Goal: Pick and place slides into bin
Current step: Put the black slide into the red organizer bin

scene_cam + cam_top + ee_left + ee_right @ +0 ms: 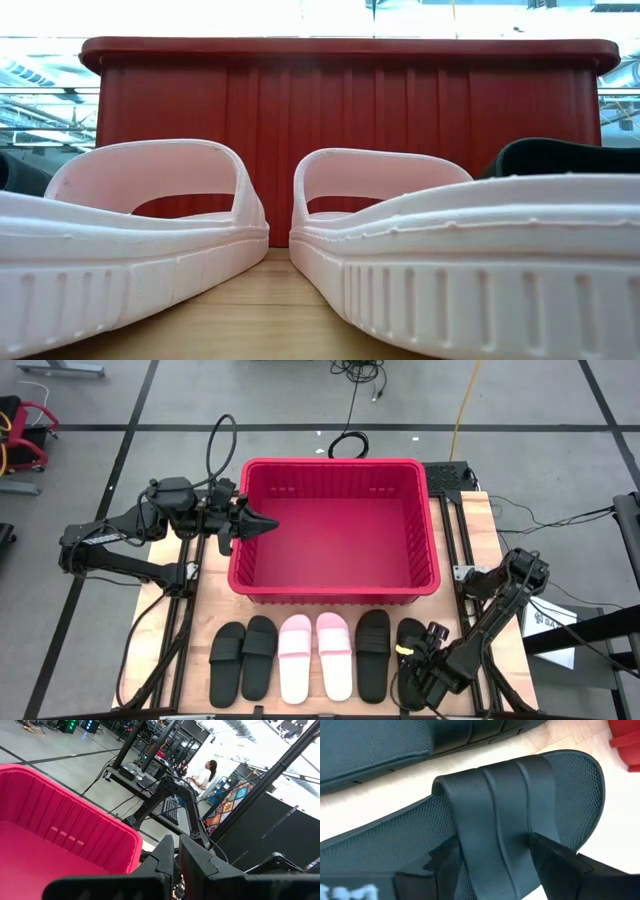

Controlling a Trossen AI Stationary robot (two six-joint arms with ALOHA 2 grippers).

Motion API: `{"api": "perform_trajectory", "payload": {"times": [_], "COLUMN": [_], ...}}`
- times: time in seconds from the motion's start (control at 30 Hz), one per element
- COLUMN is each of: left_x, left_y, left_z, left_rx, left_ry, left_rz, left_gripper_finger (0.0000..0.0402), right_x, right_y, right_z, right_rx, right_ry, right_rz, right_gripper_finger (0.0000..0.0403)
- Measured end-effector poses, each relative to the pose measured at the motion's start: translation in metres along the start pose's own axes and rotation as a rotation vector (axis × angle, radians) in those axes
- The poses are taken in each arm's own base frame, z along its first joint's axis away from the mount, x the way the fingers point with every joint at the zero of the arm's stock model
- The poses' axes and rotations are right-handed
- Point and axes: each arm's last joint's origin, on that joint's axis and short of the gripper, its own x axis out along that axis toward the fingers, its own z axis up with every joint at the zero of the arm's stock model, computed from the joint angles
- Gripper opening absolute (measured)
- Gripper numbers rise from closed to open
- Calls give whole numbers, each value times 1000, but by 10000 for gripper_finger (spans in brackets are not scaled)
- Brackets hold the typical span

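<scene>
six slides [318, 656] lie in a row on the counter [215, 605] before the empty bin [334, 530]. right pincer [492, 857] straddles the end black slide's [485, 820] strap, jaws wide, likely to lift it by the strap; left pincer [262, 524] waits pinched shut over the bin's rim.

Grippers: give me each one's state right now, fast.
Left end effector: shut, empty, over the red bin's left rim.
Right end effector: open, fingers straddling the strap of the rightmost black slide, not yet clamped.
</scene>
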Motion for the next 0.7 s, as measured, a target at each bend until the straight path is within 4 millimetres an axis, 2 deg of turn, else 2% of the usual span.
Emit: {"api": "perform_trajectory", "payload": {"times": [0.13,0.47,0.53,0.7], "left_x": [0,0,0,0], "left_y": [0,0,0,0], "left_z": [0,0,0,0], "left_rx": [-1,1,5,22], "left_ry": [0,1,1,0], "left_rz": [0,1,1,2], "left_gripper_finger": [26,26,26,26], "right_x": [0,-4,-5,-8], "right_y": [-1,3,3,0], "right_z": [0,3,3,5], "right_rx": [21,85,105,169], "right_ry": [-6,-10,-10,-7], "right_rz": [-4,62,72,83], "right_gripper_finger": [172,21,8,10]}}
